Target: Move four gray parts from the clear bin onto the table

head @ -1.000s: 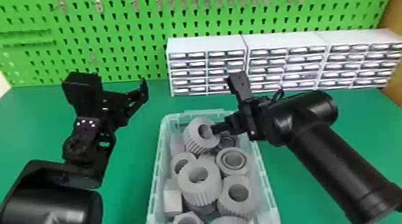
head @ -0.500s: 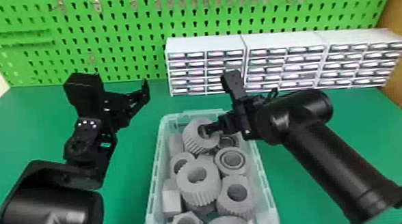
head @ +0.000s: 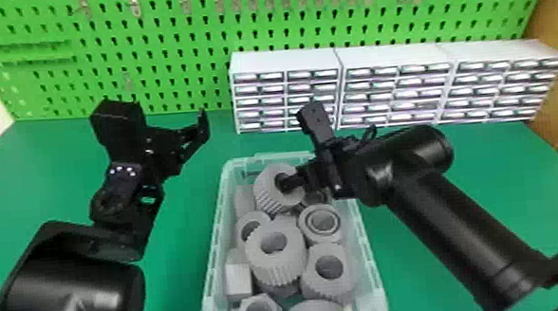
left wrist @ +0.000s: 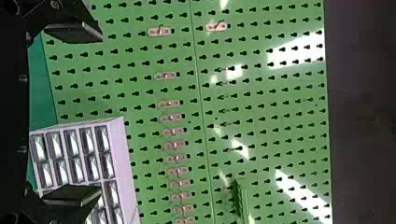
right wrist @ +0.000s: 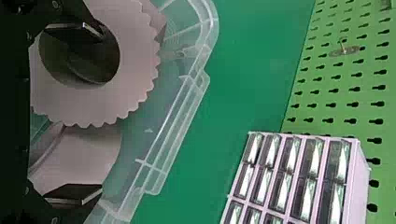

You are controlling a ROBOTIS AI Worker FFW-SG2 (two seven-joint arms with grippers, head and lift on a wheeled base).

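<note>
In the head view the clear bin (head: 372, 273) holds several gray parts, among them a toothed gear (head: 267, 196) at its far end and another gear (head: 276, 257) mid-bin. My right gripper (head: 294, 180) is over the bin's far right, one finger at the hole of the far gear. In the right wrist view that gripper (right wrist: 74, 112) stands open, with one finger over the hole of the gear (right wrist: 126, 88) and the other beyond its toothed rim. My left gripper (head: 174, 132) is parked above the table left of the bin; the left wrist view shows this gripper (left wrist: 72, 114) open with nothing between its fingers.
White drawer cabinets (head: 384, 56) stand behind the bin, against the green pegboard (head: 165, 57). Green table surface (head: 425, 269) lies to the right of the bin and also to its left (head: 176, 251).
My right gripper has shifted slightly left and toward the far gear. The left arm and the gray parts look unmoved.
</note>
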